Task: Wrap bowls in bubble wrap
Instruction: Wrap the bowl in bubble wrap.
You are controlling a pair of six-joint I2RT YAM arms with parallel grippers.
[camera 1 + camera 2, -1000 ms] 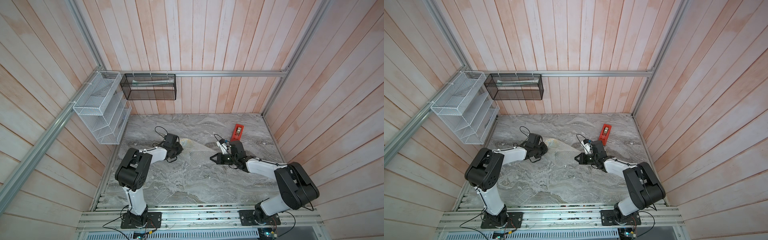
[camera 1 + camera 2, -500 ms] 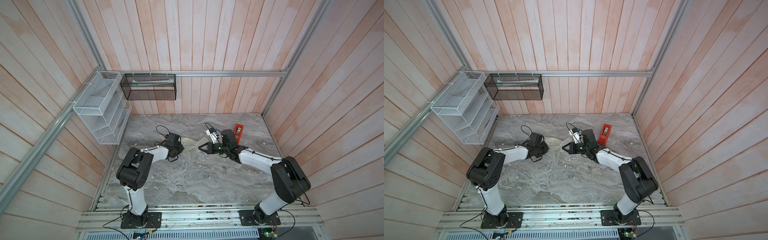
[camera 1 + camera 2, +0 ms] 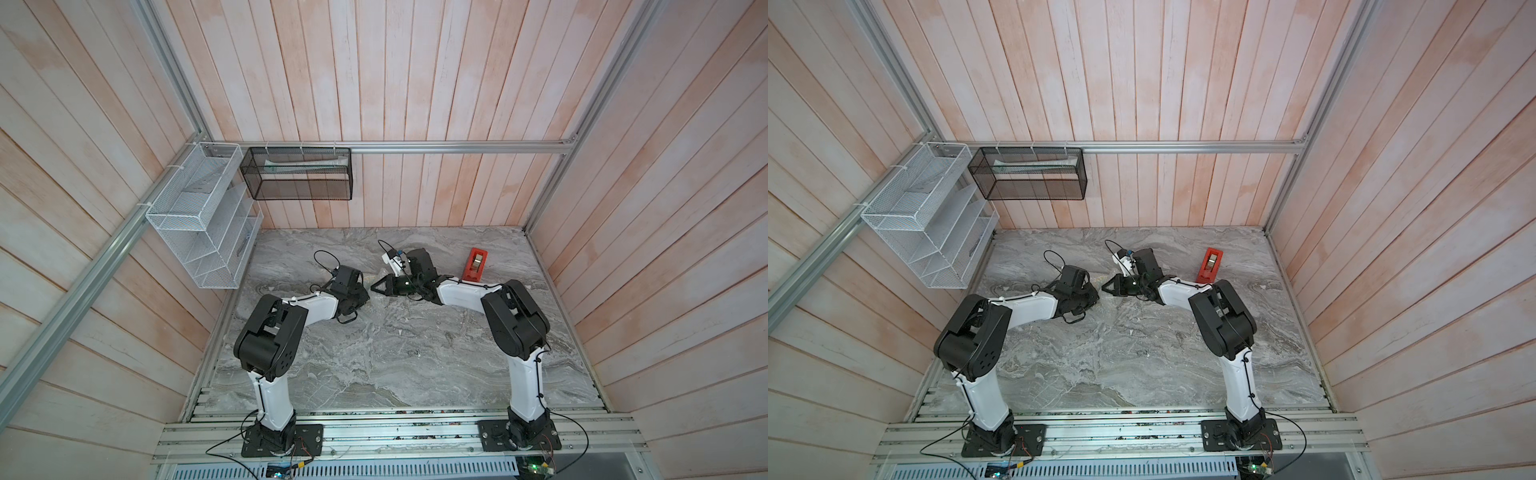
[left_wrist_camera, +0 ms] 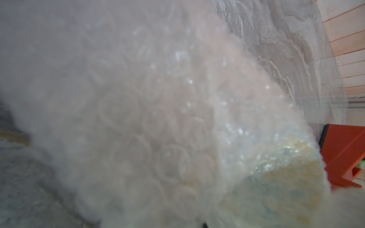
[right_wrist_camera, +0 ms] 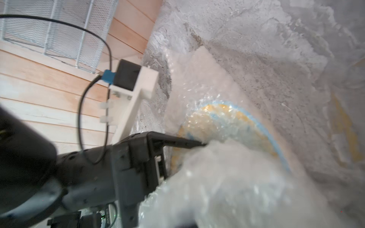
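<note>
Both arms reach to the back middle of the grey marble-pattern bench (image 3: 395,365), tips nearly meeting.

Left end effector (image 3: 365,296): nearly closed, pinching the large clear crinkly bubble wrap (image 4: 138,98). In the right wrist view one black finger (image 5: 177,142) runs into a bunched fold at the bowl's rim; the other finger is hidden by wrap. Left wrist view is almost fully filled with blurred bubble wrap.

Right end effector (image 3: 374,288): closed tight, narrow pointed tip in both top views. A raised fold of bubble wrap runs up to it in its wrist view and looks pinched; its own fingers are out of frame.

Small round white bowl with yellow-orange and blue pattern (image 5: 233,122): on the bench between the two end effectors, under the bubble wrap, pattern showing through. One side of the rim is covered by the raised fold. Cannot make it out in the top views, arms in the way.

Red tape dispenser (image 3: 475,264) lies on the bench by the right arm, near the back wall, apart from the bowl. White wire rack (image 3: 199,216) on the left wall, black mesh basket (image 3: 297,174) on the back wall.
</note>
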